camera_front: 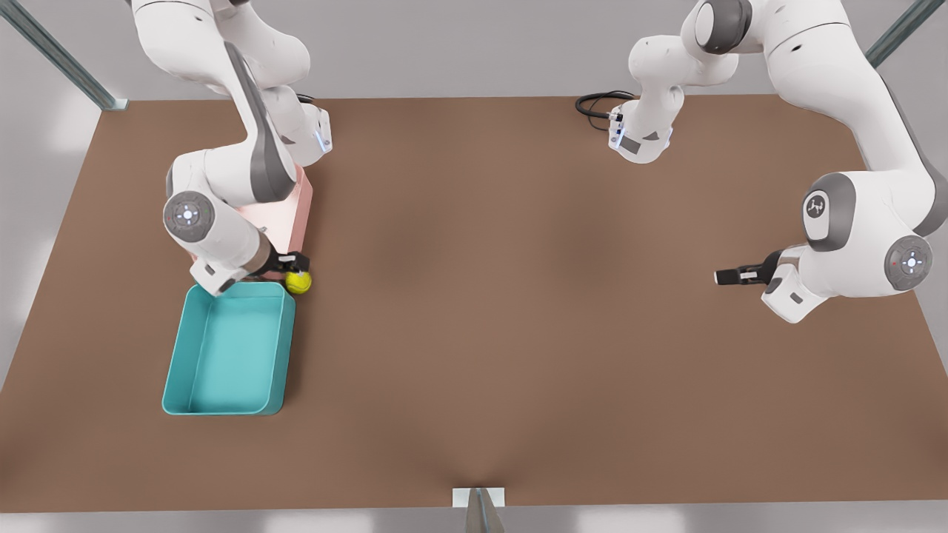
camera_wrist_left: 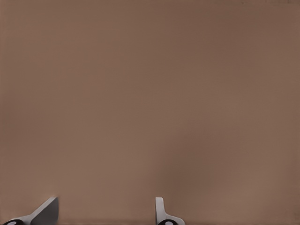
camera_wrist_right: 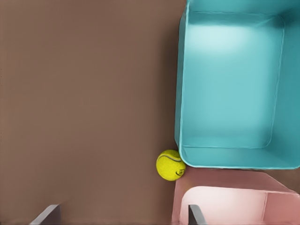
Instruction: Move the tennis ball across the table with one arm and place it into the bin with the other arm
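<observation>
The yellow-green tennis ball (camera_front: 298,282) (camera_wrist_right: 170,165) lies on the brown table (camera_front: 474,311), touching the corner of the teal bin (camera_front: 289,348) (camera_wrist_right: 180,93) and close to the pink tray. My right gripper (camera_front: 296,263) (camera_wrist_right: 122,215) hovers high above the ball's area at the front view's left; its fingers are open and nothing is between them. At the front view's right my left gripper (camera_front: 729,276) (camera_wrist_left: 103,213) waits open over bare table, far from the ball.
The pink tray (camera_front: 300,215) (camera_wrist_right: 220,180) stands directly behind the teal bin, partly hidden under the right arm. A black cable (camera_front: 596,104) lies at the table's far edge. A wide stretch of tabletop separates the two arms.
</observation>
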Tool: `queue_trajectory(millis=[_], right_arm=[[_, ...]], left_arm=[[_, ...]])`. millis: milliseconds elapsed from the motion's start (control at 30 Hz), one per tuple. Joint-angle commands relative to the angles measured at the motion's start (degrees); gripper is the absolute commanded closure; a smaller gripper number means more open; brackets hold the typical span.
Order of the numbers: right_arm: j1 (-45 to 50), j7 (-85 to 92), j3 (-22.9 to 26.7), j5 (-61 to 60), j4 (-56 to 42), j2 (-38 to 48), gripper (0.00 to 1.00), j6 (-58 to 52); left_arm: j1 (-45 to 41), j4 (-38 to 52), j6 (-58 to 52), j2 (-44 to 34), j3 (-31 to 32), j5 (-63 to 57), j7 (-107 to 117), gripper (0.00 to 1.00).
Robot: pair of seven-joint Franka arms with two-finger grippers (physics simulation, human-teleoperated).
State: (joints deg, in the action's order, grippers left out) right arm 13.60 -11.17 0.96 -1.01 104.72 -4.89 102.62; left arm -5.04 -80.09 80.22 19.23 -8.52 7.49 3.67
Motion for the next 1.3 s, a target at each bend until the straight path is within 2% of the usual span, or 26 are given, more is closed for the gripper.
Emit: queue_trajectory(millis=[0, 200, 367, 567, 667, 733, 833, 867, 1033, 1267], right_arm=[[-1.39, -2.1, 0.09, -0.05, 0.14, 1.73, 0.0, -2.51], [-0.42, -2.1, -0.44, -0.22, 5.06, 1.29, 0.0, -0.67], [9.33, -0.44, -0.44, 0.04, 4.71, -0.99, 0.0, -1.54], [12.24, 21.01, -0.44, 0.22, 0.14, -9.78, 0.0, -2.69], [13.47, 25.85, -0.53, 4.17, 0.05, -11.1, 0.0, -2.86], [13.64, 29.96, -0.53, 7.15, -1.0, -13.21, 0.0, -2.69], [12.85, 50.17, -0.44, 8.83, -7.41, -20.15, 0.0, -2.51], [12.85, 53.26, -0.35, 9.53, -8.82, -21.91, 0.0, -2.51], [13.99, 65.31, -0.17, 15.42, -8.65, -22.62, 0.0, -2.51], [14.35, 68.47, -0.17, 20.96, -3.73, -20.77, 0.0, -0.93]], left_arm=[[-0.06, -0.06, -0.24, -0.07, -0.01, 0.07, 6.26, 0.0], [-0.06, -0.06, -0.24, -0.07, -0.01, 0.07, 6.26, 0.0], [-0.06, -0.06, -0.24, 0.02, -0.01, 0.16, 6.26, 0.0], [-0.06, -0.15, -0.24, 0.28, -0.01, 0.16, 6.26, 0.0], [-0.06, -0.15, -0.24, 0.37, -0.01, 0.25, 6.08, 0.0], [-0.67, 4.68, -0.15, 0.28, 9.65, 0.07, 6.43, 0.0], [-1.9, 12.93, -1.21, -0.24, 18.0, -0.28, 14.25, 0.0], [-2.43, 18.57, -0.94, 0.46, 18.71, -4.39, 12.15, 0.0], [-1.37, 18.22, -2.26, 2.3, 18.19, -4.76, 12.15, 0.0], [-1.46, 18.22, -2.26, 2.74, 18.36, -3.0, 12.5, 0.0]])
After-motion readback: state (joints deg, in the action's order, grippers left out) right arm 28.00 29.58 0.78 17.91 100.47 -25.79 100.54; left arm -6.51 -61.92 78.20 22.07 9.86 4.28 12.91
